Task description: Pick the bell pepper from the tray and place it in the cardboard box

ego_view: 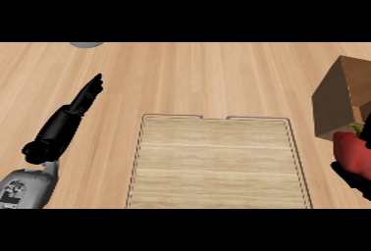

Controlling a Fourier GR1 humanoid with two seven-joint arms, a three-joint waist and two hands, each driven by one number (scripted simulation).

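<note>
A red bell pepper [353,151] with a green stem shows at the right edge, held up by my right hand [351,179], whose black fingers curl under it. The pepper sits just below the brown cardboard box [340,95], which is cut off by the right edge; its opening is partly visible. The wooden tray [217,162] lies flat in the middle with nothing on it, left of the pepper. My left hand [76,110] rests open on the counter at the left, fingers straight and pointing away.
A grey round object [88,44] peeks in at the top edge, far left of centre. Light wooden counter [217,73] stretches between the tray and the far edge.
</note>
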